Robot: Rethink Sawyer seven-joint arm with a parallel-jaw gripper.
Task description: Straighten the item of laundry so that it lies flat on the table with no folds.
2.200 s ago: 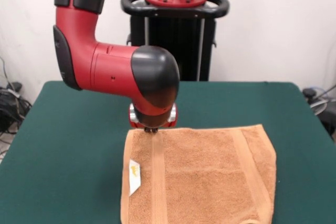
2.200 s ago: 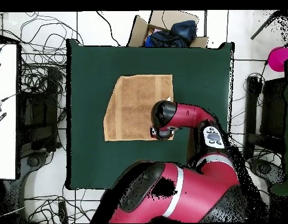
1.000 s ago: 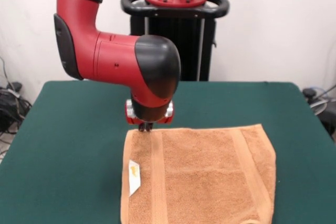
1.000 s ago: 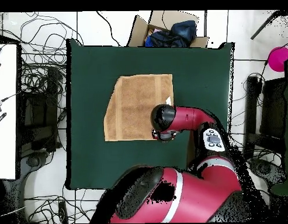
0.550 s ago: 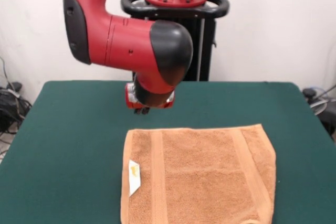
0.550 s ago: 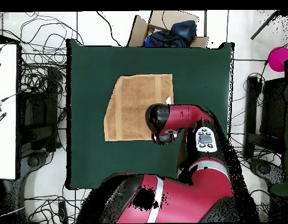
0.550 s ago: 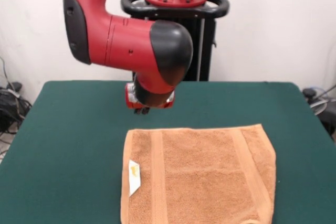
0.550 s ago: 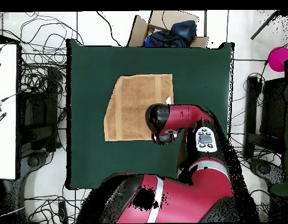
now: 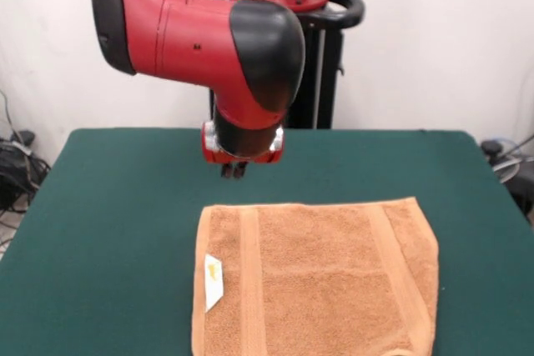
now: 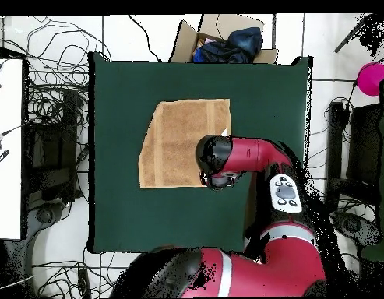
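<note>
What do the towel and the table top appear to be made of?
The orange-tan rectangular towel looks like cotton terry: nubby looped pile with flatter woven bands. The large dark green table seems covered in felt-like cloth, matte and without glare; the exact fabric is uncertain.

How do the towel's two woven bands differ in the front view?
On the towel, the left band runs nearly straight toward the camera; the right band slants outward. The left one has the white tag beside it; the right one has none. Both start at the far edge and lie flat.

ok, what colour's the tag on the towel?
White, with a small orange mark; the tag on the hand towel shows best in the front view.
</note>
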